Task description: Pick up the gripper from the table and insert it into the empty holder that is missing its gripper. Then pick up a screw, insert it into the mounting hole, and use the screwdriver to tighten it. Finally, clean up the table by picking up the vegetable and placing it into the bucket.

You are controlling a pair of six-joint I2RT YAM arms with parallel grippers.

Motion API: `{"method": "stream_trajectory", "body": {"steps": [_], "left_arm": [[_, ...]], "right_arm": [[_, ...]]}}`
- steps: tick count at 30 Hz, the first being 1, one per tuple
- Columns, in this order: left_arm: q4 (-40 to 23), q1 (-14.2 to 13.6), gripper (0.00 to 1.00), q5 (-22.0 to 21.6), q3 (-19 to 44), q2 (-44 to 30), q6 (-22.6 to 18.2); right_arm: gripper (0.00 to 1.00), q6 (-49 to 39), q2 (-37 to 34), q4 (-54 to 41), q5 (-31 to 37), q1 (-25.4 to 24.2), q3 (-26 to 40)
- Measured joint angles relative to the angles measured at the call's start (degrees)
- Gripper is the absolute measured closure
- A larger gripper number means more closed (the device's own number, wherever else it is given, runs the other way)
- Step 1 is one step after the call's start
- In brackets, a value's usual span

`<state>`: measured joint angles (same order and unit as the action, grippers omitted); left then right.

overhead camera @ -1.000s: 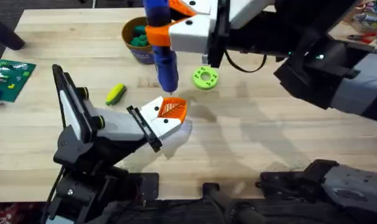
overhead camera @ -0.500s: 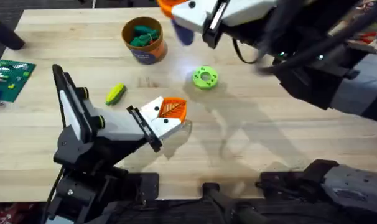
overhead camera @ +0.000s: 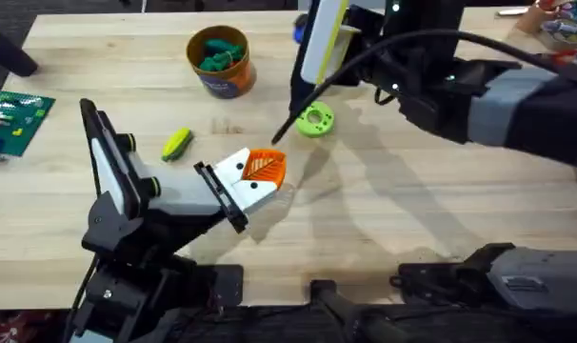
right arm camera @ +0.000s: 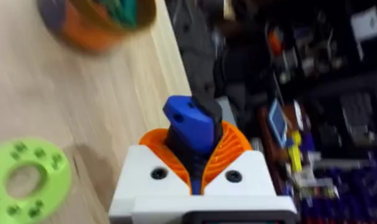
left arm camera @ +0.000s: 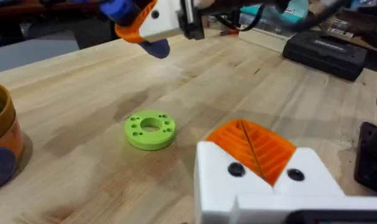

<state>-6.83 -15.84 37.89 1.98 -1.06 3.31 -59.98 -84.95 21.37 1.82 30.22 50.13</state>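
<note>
Workbench scene, read left to right in the overhead view: the holder (overhead camera: 239, 187), a white head on the black jointed arm at 8 o'clock, carries the orange gripper (overhead camera: 265, 168) already seated on its upper face. The left wrist view shows that head from behind, its own finger state impossible to tell. At 10 o'clock from the head lies the yellow vegetable (overhead camera: 177, 144), well apart from the brown-orange bucket (overhead camera: 219, 61) at 11 o'clock, which already holds green pieces. A green ring (overhead camera: 314, 120) sits just past centre, at 1 o'clock from the holder. Above it hangs the right gripper (right arm camera: 195, 163), pads clamped on the blue screwdriver (right arm camera: 190, 119), carried high near the table's far edge at 12 o'clock.

With the finger apparently mounted, the step in hand looks like parking the driver. It should be lowered onto bare wood at 1 o'clock, clear of the ring and the bucket, and released only once it rests flat, so it cannot roll off the far edge. That would free an arm for the vegetable.
</note>
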Motion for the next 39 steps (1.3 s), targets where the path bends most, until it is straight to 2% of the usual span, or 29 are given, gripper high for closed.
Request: {"method": "stream_trajectory", "body": {"steps": [6,16,22,31,32,37,38,39], "left_arm": [[0.0,0.0,0.991,0.0,0.0,0.0,0.0],[0.0,0.0,0.991,0.0,0.0,0.0,0.0],[0.0,0.0,0.991,0.0,0.0,0.0,0.0],[0.0,0.0,0.991,0.0,0.0,0.0,0.0],[0.0,0.0,0.991,0.0,0.0,0.0,0.0],[0.0,0.0,0.991,0.0,0.0,0.0,0.0],[0.0,0.0,0.991,0.0,0.0,0.0,0.0],[0.0,0.0,0.991,0.0,0.0,0.0,0.0]], "right_arm": [[0.937,-2.0,-5.5,0.5,2.7,-5.1,0.0],[0.936,-8.3,-17.4,1.1,3.8,-10.5,0.0],[0.937,-10.5,-18.9,-2.1,6.2,-12.7,0.2],[0.93,-11.0,-18.9,-8.0,7.2,-12.7,1.6],[0.873,-10.7,-18.9,-8.1,7.3,-12.7,1.6],[0.152,-10.5,-18.2,-7.4,8.3,-13.1,2.2],[0.045,-10.6,-18.0,-7.3,8.5,-13.2,2.5],[0.019,-10.5,-17.9,-7.5,8.5,-13.2,2.7]]}}
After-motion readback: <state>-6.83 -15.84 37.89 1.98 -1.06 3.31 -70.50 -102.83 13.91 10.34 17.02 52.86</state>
